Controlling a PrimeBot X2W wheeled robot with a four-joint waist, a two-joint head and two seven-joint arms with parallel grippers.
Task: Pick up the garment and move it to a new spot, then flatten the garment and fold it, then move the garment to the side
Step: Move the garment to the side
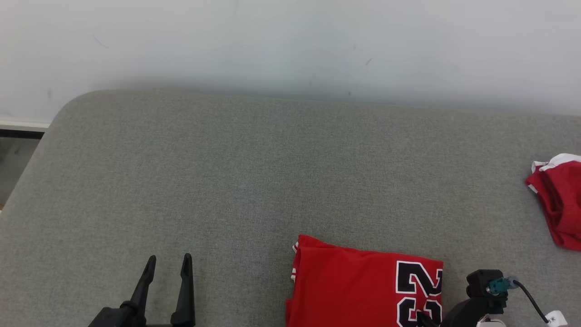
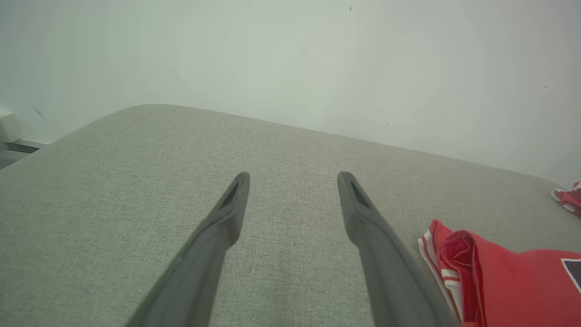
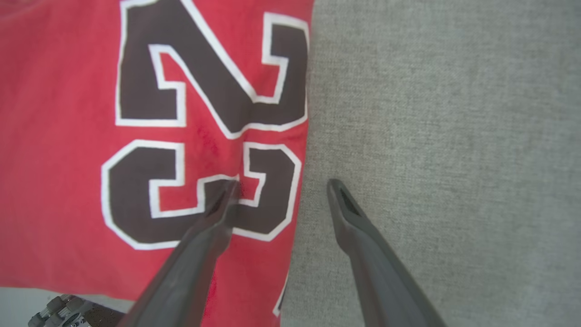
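The garment [image 1: 354, 286] is a red jersey with dark white-outlined numerals, lying folded on the grey cushioned surface [image 1: 254, 172] at its near edge. Its striped trim shows at the left corner [image 2: 438, 268]. My left gripper [image 1: 169, 257] rests open over bare fabric to the garment's left, fingers [image 2: 218, 231] wide apart with nothing between them. My right gripper [image 3: 283, 184] is open and straddles the garment's [image 3: 68, 181] right edge: one finger over the numerals, the other over grey fabric. Its wrist [image 1: 483, 286] shows at the lower right of the head view.
A second red cloth with white trim [image 1: 560, 204] lies crumpled at the far right edge of the surface. A white wall [image 1: 290, 41] runs behind. The surface rounds off at the far left corner [image 1: 68, 106], with floor beyond.
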